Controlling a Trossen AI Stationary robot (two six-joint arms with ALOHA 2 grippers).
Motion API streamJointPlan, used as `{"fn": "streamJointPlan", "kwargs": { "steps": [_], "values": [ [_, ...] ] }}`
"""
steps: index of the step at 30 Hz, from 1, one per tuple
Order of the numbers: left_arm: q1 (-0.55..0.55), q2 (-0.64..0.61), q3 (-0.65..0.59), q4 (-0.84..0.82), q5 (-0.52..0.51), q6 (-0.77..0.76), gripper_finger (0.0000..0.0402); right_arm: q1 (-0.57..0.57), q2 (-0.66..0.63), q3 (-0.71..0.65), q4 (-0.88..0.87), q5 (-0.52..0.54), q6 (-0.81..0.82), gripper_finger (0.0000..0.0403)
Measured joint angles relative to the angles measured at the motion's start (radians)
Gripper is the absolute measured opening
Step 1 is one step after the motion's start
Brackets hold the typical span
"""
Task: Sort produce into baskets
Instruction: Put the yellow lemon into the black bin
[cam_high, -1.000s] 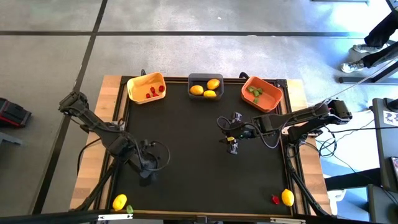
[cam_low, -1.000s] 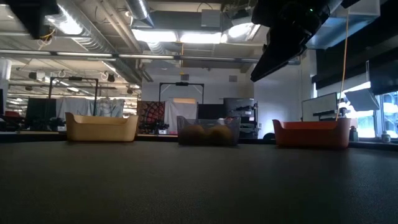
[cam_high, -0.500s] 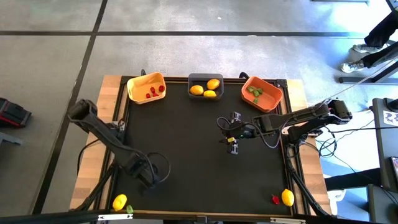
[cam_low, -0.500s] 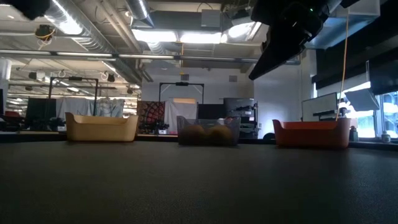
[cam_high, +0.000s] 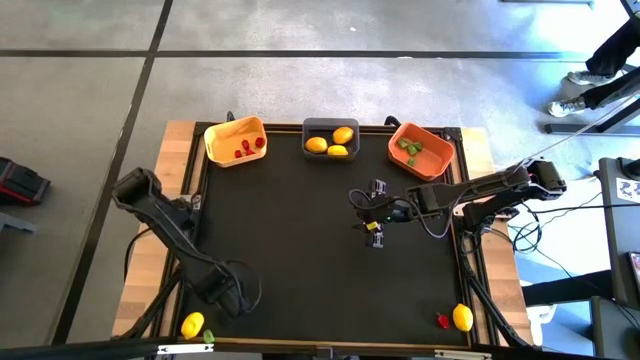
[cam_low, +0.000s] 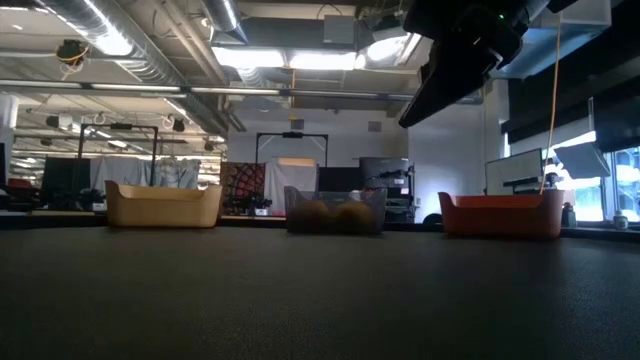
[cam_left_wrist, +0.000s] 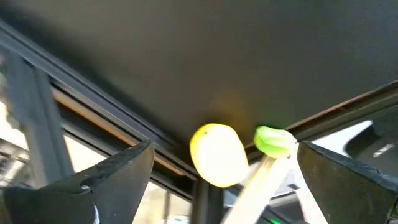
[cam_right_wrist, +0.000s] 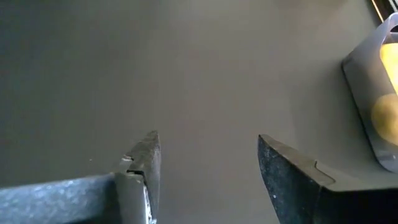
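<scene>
Already most of the sorting looks done: the yellow-orange basket (cam_high: 235, 139) holds red pieces (cam_high: 247, 148), the dark grey basket (cam_high: 331, 137) holds three lemons (cam_high: 330, 143), and the orange basket (cam_high: 421, 149) holds green pieces (cam_high: 410, 148), all ranged along the far edge of the surface (cam_high: 300, 240). What is left, by the look of it, lies at the two near corners. The left tool (cam_left_wrist: 217, 168) hangs with its fingers wide apart and nothing between them, and just ahead of it, framed between those fingers, sit a yellow lemon (cam_left_wrist: 217, 154) and a small green piece (cam_left_wrist: 273, 139) touching or nearly touching each other at the surface's rim. The right tool (cam_high: 375, 224) hovers over the middle of the surface, fingers parted about halfway and empty, with the dark grey basket off to one side ahead of it; another lemon (cam_high: 462, 318) and a red piece (cam_high: 443, 321) lie well apart from it, at the near right corner. So roughly four pieces seem to remain. No brand, label or writing can be read anywhere.
</scene>
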Motion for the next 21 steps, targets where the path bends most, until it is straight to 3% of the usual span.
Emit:
{"fn": "streamJointPlan", "kwargs": {
  "steps": [14,21],
  "values": [
    [-0.097,0.007,0.000,0.093,0.009,-0.237,0.0389,0.000,0.000,0.000,-0.001,0.000,-0.027,0.0204],
    [-0.102,0.076,0.000,0.140,0.076,-0.199,0.0389,0.000,0.000,0.000,-0.001,-0.001,-0.028,0.0205]
  ]
}}
